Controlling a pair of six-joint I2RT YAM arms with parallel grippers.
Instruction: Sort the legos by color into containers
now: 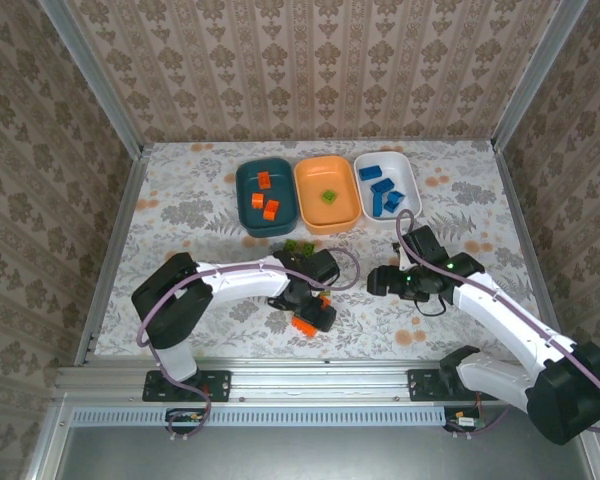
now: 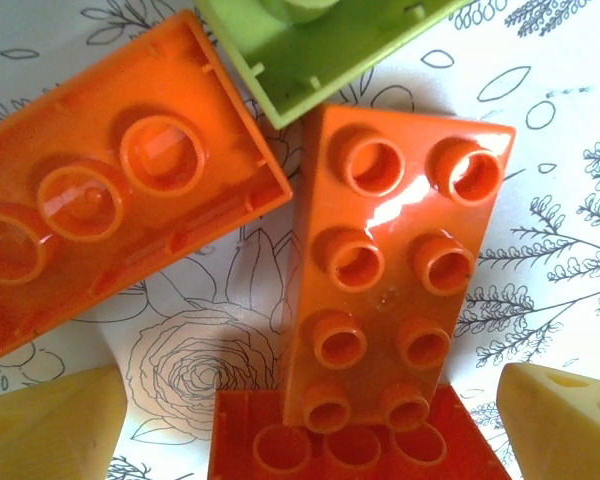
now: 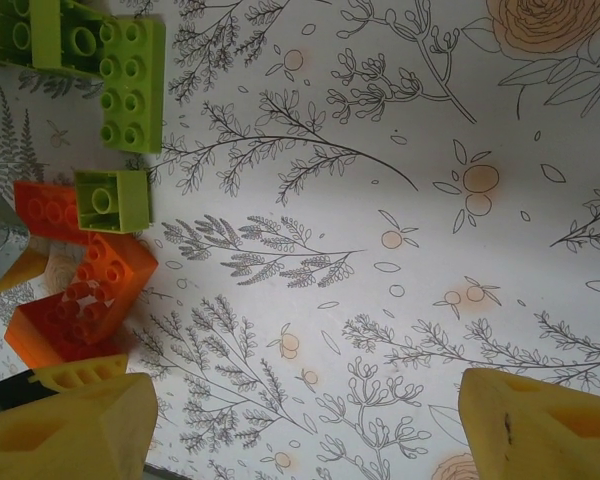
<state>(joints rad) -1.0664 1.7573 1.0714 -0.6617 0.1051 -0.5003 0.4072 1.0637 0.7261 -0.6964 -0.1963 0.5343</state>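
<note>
three orange bricks (image 2: 390,270) lay close together on the surface (image 1: 200,200) under the left fingers (image 2: 50,425), which were apart. green bricks (image 1: 300,247) sat just beyond. farther back stood a teal bin (image 1: 250,175), orange bin (image 1: 320,172) and white bin (image 1: 408,165). the right fingers (image 3: 540,425) hung apart over the surface.

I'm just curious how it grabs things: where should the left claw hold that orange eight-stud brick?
Probably from straight above, pinching the orange eight-stud brick across its long sides: they are flat and parallel, while a green brick crowds one end. The left gripper hangs open astride it.
</note>
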